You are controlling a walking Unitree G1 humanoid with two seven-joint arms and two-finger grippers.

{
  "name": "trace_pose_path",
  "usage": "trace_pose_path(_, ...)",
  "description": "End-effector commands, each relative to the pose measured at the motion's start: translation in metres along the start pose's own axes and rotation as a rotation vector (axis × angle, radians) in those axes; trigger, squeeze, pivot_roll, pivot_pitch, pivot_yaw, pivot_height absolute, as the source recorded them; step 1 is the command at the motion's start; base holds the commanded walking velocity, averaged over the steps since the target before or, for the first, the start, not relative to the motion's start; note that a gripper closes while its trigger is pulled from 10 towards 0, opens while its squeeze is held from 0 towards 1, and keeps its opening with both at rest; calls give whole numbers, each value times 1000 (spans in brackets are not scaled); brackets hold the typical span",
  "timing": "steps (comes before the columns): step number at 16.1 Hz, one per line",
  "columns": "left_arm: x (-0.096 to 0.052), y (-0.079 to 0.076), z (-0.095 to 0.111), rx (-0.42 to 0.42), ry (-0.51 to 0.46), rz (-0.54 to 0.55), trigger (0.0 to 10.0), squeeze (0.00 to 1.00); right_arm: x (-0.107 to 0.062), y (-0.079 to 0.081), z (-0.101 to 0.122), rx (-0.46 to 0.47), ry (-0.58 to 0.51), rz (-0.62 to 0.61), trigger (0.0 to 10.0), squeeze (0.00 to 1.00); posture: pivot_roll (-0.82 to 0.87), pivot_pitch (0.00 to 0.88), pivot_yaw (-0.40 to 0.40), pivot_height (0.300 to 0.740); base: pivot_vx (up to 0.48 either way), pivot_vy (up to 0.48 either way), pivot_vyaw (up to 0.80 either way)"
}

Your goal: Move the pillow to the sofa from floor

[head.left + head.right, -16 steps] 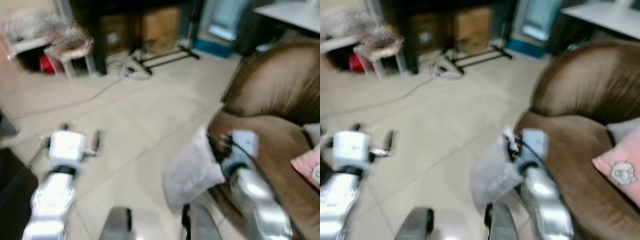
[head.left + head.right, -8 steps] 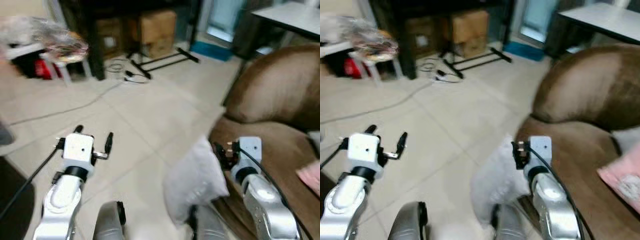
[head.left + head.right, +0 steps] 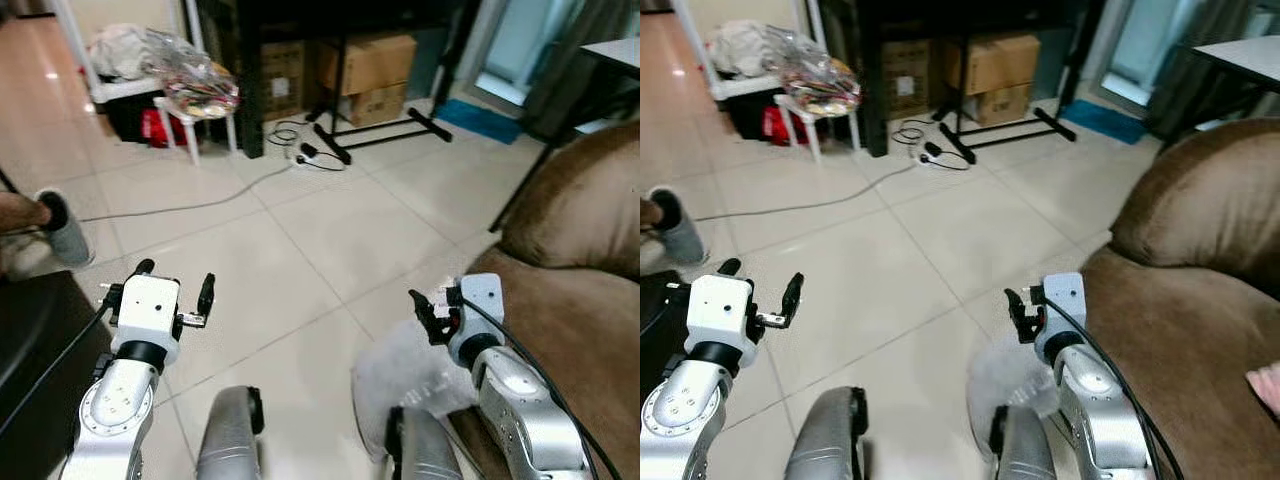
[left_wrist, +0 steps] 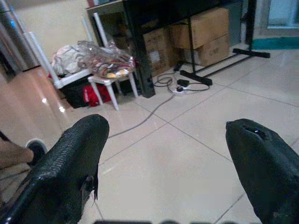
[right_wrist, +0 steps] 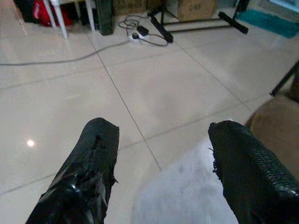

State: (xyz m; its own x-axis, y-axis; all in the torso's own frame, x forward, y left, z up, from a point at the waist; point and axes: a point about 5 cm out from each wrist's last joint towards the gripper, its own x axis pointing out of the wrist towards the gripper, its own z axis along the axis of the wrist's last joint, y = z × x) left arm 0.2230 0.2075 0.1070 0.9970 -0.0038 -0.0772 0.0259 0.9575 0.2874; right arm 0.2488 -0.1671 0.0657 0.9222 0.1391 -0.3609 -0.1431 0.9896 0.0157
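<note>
White pillow (image 3: 405, 375) lies on tiled floor (image 3: 300, 250) beside brown sofa (image 3: 575, 290). Both the right gripper (image 5: 161, 172) and the left gripper (image 4: 163, 163) are spread, empty.

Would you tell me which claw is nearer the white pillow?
Right. The right claw hangs open just above the white pillow; the left claw, also open, is well off to the side over bare floor.

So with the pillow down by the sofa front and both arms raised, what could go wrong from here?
1. The pillow lies on the floor close to the robot's legs; a step could tread on it.
2. The right gripper is open above the pillow, not holding it, so a lift now would come up empty.
3. A cable and a person's foot lie on the floor ahead, a hazard if the robot walks there.
</note>
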Motion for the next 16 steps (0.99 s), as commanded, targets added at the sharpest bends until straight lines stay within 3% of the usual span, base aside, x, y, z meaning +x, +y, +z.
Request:
trace_pose_path(1, 2, -3, 2, 8, -5, -16, 10000, 0, 2, -5, 5, -6, -21, -16, 10000, 0, -27, 0, -40, 575, 0, 0, 0)
trace_pose_path(5, 11, -1, 7, 27, -19, -34, 10000, 0, 14, 0, 10, 93, -48, -39, 10000, 0, -13, 8, -43, 550, 0, 0, 0)
trace_pose_path(10, 20, 0, 13, 55, -29, -111, 10000, 0, 33, 6, 8, 100, -19, -43, 10000, 0, -21, 95, -22, 510, 0, 0, 0)
trace_pose_path(13, 18, -2, 10, 58, -19, -146, 10000, 0, 37, 5, 8, 80, -10, -61, 10000, 0, -33, 117, -9, 490, 0, 0, 0)
trace_pose_path(14, 17, -4, 10, 56, -13, -176, 10000, 0, 41, 3, 10, 86, -18, -77, 10000, 808, -54, 157, -2, 490, 0, 0, 0)
trace_pose_path(15, 16, -5, 10, 59, -13, -191, 10000, 0, 42, 1, 12, 107, -31, -85, 10000, 1000, -54, 178, -5, 490, 0, 0, 0)
trace_pose_path(16, 17, -6, 12, 62, -14, -226, 10000, 0, 48, -3, 15, 157, -54, -105, 10000, 1000, -46, 210, -14, 490, 0, 0, 0)
